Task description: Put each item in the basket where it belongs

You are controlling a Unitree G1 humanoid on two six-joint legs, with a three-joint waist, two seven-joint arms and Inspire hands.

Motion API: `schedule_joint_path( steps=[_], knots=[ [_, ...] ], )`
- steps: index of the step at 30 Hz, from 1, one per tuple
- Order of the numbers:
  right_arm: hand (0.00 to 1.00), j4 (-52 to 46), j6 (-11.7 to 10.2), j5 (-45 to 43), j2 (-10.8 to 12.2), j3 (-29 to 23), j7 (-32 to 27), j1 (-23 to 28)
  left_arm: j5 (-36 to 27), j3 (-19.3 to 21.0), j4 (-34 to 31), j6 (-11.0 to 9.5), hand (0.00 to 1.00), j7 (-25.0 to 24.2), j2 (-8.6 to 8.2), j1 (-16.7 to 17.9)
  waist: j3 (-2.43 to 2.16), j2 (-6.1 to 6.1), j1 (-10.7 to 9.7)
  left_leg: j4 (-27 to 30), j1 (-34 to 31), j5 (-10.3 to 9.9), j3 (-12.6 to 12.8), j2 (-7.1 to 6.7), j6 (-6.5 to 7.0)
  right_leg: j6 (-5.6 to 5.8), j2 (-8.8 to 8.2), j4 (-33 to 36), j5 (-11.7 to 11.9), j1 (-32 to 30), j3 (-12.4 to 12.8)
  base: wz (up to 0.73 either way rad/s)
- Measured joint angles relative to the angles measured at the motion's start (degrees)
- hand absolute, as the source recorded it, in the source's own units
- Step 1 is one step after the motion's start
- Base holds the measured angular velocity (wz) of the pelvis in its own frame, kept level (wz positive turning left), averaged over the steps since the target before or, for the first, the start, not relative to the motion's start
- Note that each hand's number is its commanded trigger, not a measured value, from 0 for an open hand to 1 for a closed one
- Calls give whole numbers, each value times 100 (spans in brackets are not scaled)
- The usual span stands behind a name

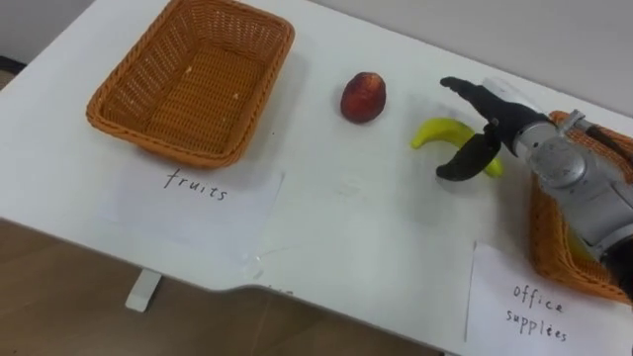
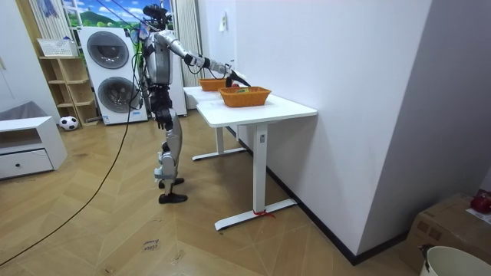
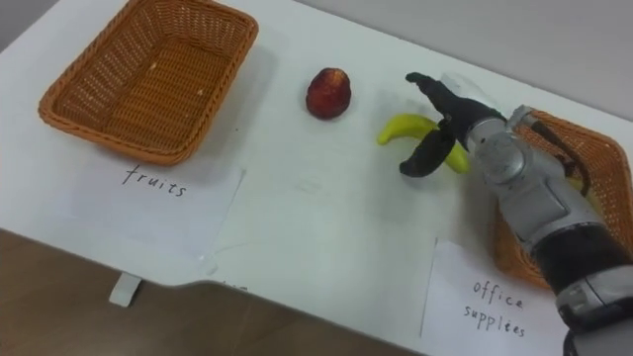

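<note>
A yellow banana (image 1: 440, 131) lies on the white table (image 1: 346, 218), right of centre. My right hand (image 1: 506, 123) reaches over it from the right, open, fingers stretched above the banana's far side and thumb curved down at its near side. A red peach-like fruit (image 1: 363, 97) sits left of the banana, apart from the hand. The wicker basket (image 1: 129, 124) above the paper label "fruits" (image 1: 198, 186) stands empty at the far left. The second wicker basket (image 1: 546, 247), beside the label "office supplies" (image 1: 539, 309), is at the right, partly hidden by my forearm.
The table's front edge (image 1: 198, 282) runs close below the labels, with wooden floor beyond. In the room view I stand at the long front side of the table (image 2: 261, 107), which sits against a white wall; washing machines (image 2: 111, 73) are behind me.
</note>
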Motion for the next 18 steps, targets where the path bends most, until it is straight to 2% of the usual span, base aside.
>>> schedule_joint_path(
  steps=[8,12,14,18],
  knots=[
    [0,25,4,15,0,39,59,0,-21,-70,208,9,0,4,0,-99,6,-6,61,-1,1,0,-1,-3,0,0,13,-3,0,1,-2,0],
    [0,151,0,14,0,95,138,0,-51,-100,206,4,0,7,-2,-160,44,4,96,1,-9,1,-2,-47,1,0,11,-3,0,-9,-1,0],
    [0,369,-12,14,1,94,202,-8,-46,-117,205,-12,0,8,-5,-230,63,30,181,1,-19,1,14,-50,2,0,8,1,0,-20,3,0],
    [0,586,-14,10,1,73,304,-186,-45,-116,207,-17,0,15,-10,-253,65,33,203,2,-71,3,38,-48,4,0,9,4,0,-70,4,0]
  ],
)
